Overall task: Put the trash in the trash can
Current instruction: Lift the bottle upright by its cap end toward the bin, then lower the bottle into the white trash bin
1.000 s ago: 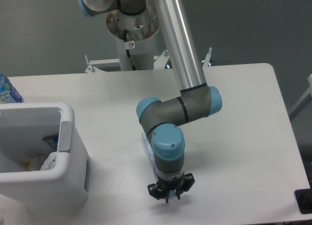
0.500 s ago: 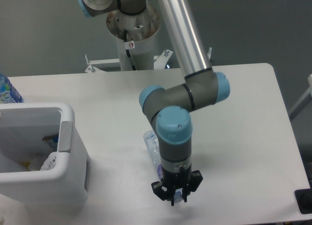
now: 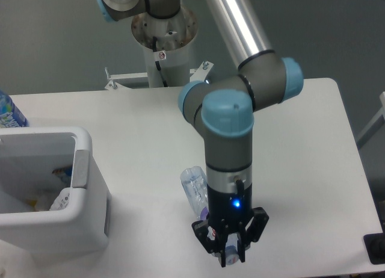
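Note:
A clear crushed bottle [image 3: 194,186] with a red-purple label hangs slanted beside the wrist, near the table's front edge. Its pale blue cap end sits between the fingers of my gripper [image 3: 230,252], which points down and is shut on it. Part of the bottle is hidden behind the wrist. At the left stands the white trash can [image 3: 82,163] with its thick rim. Inside it lies a white crumpled piece [image 3: 60,200] among other scraps; I cannot tell whether it is the paper wrapper.
A bottle with a blue-green label [image 3: 9,112] stands behind the bin at the far left edge. The arm's pedestal [image 3: 162,46] rises behind the table. A black object [image 3: 375,249] sits off the front right corner.
The gripper has moved right and risen toward the camera, looking larger. The bottle has come along with it, more of its clear body showing left of the wrist.

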